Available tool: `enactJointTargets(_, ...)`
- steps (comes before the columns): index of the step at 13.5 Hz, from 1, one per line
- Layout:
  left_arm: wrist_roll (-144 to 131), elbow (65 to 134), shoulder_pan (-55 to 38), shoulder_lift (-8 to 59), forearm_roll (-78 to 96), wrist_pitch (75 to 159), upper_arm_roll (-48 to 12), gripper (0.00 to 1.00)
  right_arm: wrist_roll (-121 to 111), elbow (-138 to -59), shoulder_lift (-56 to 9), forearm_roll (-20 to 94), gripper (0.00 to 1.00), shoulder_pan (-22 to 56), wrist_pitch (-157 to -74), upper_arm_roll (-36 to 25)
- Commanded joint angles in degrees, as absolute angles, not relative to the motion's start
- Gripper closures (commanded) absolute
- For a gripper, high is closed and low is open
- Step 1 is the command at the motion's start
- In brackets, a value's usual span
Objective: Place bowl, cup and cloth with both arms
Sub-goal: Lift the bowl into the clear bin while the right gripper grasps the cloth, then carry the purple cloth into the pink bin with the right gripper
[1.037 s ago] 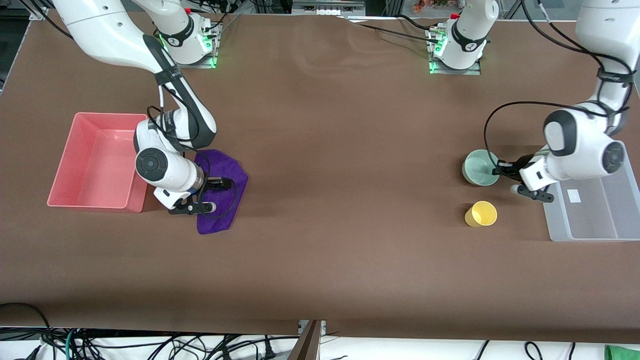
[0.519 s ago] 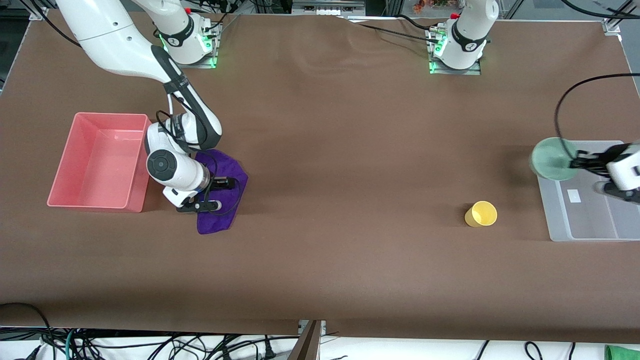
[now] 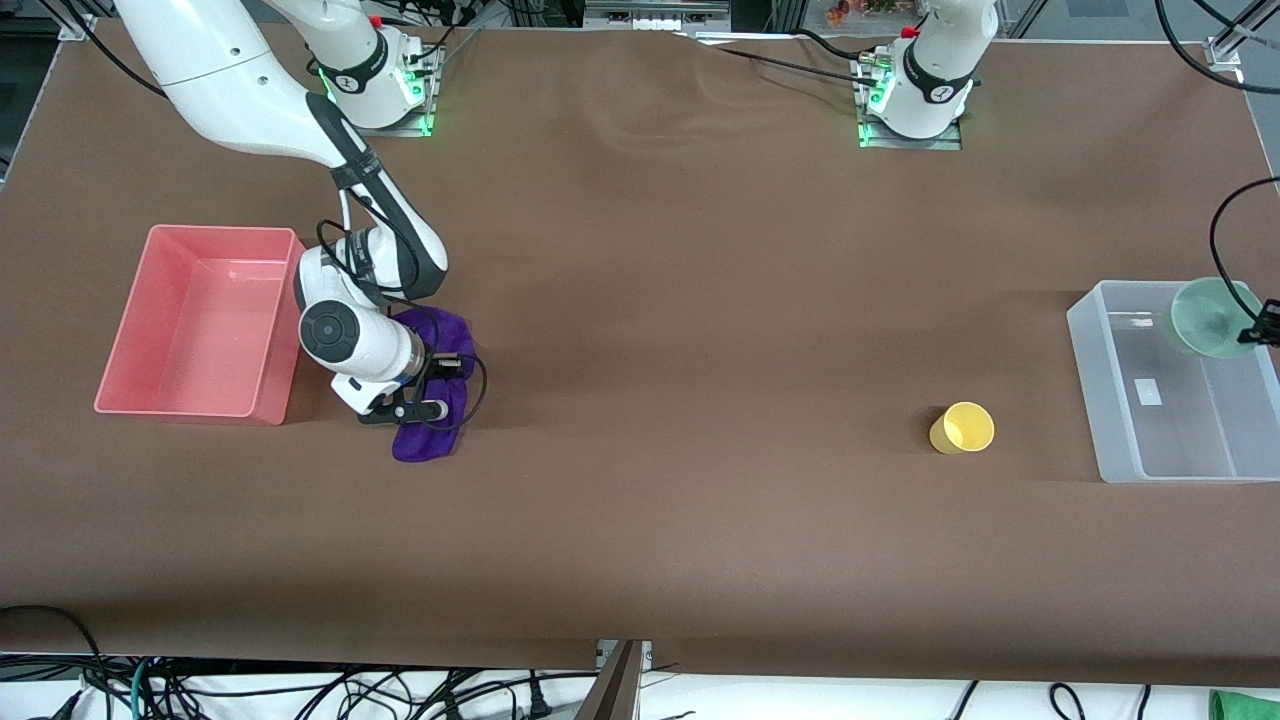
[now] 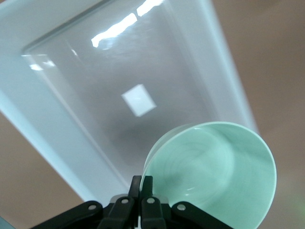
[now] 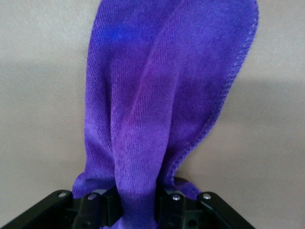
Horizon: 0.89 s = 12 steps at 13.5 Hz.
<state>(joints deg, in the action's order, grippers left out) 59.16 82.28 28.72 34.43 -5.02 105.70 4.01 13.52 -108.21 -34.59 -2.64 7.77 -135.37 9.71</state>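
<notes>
**Both arms loaded, bins waiting**

The left claw (image 4: 142,202) is pinched tight on the rim of the mint-green bowl (image 3: 1212,317), holding it in the air over the clear bin (image 3: 1110,400) at the left arm's end of the bench (image 3: 680,300). I'd say it only needs lowering and letting go.

The right claw (image 3: 440,385) has closed on a fold of the purple cloth (image 3: 425,440), which lies bunched on the bench just beside the pink bin (image 3: 130,330). Its next job looks like a lift and a short carry over that bin's wall.

The yellow cup (image 3: 965,428) stands untouched, near the clear bin and nearer the front camera than the bowl.
</notes>
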Motion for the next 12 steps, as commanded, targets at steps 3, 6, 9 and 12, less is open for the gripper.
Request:
enactJointTargets(3, 62.4, 79.6, 29.7, 42.6, -0.7, 113.6, 3.1, 1.0, 9.0, -100.1, -29.9, -3.3, 1.0, 6.4, -118.9, 8.7)
enactJointTargets(6, 65.3, 79.7, 29.6, 44.0, -0.6, 115.3, 3.1, 0.27, -2.1, -95.9, -25.6, -3.1, 1.0, 4.9, -106.2, 2.8)
enactJointTargets(9, 65.7, 78.9, 29.2, 41.7, -0.7, 114.6, 2.6, 0.0, -14.8, -95.2, -21.9, -3.1, 1.0, 4.5, -99.0, -4.5)
enactJointTargets(12, 60.7, 79.0, 23.8, 35.2, -0.6, 108.5, 1.8, 0.0, -20.5, -96.2, -19.3, -3.7, 1.0, 4.0, -92.9, -10.0)
